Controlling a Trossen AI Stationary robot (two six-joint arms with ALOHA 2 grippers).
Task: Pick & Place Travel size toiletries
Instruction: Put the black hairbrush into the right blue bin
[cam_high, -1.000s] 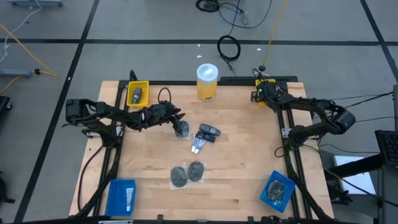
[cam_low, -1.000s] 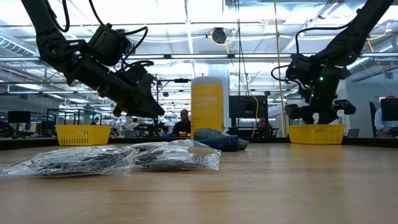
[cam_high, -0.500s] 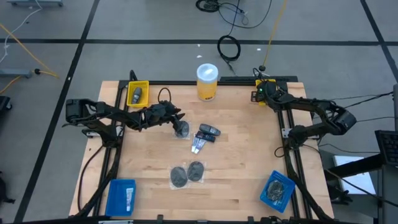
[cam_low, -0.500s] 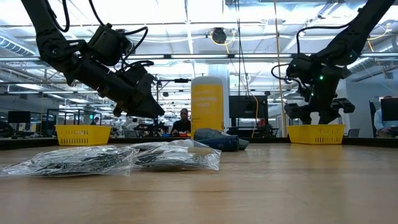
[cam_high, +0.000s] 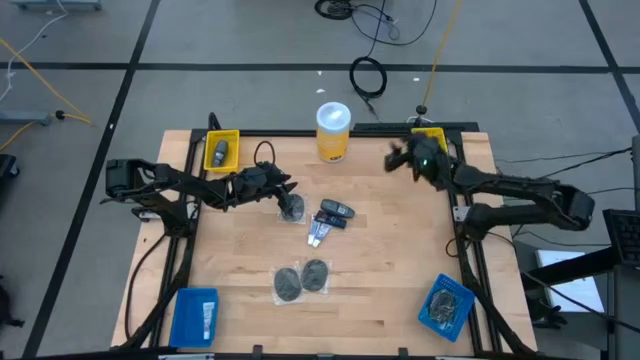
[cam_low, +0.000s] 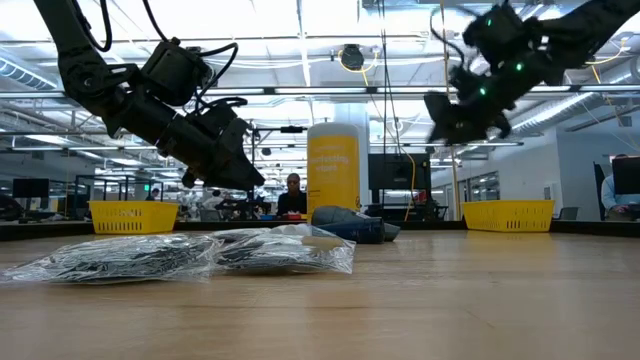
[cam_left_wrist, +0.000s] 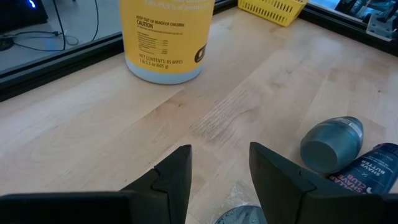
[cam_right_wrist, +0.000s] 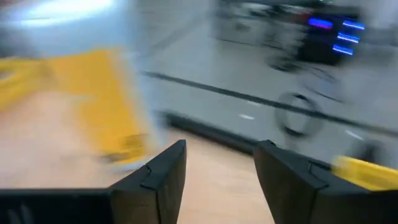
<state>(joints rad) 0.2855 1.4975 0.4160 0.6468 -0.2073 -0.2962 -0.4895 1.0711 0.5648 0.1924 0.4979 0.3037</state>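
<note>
The travel size toiletries lie mid-table: two stubby dark containers (cam_high: 335, 212), slim white tubes (cam_high: 318, 233) and two bagged grey mesh discs (cam_high: 301, 279). A further dark item (cam_high: 291, 208) sits just beyond my left gripper (cam_high: 284, 190); it shows as a grey round top (cam_left_wrist: 239, 215) below the open, empty fingers (cam_left_wrist: 219, 180). One grey-capped container (cam_left_wrist: 331, 144) lies on its side. My right gripper (cam_high: 396, 158) hangs in the air left of the far-right yellow bin (cam_high: 431, 135), open with nothing between its fingers (cam_right_wrist: 217, 171).
A large yellow jar with a white lid (cam_high: 333, 131) stands at the far edge. A yellow bin (cam_high: 221, 151) at the far left holds one item. Blue bins sit at the near left (cam_high: 195, 316) and near right (cam_high: 447, 305). A person shows beyond the table (cam_low: 296, 197).
My right gripper has risen from over the far-right yellow bin and swung toward the table's left, tipping from pointing down to nearly level. Its wrist view is blurred by the motion. The left arm and the toiletries have kept still.
</note>
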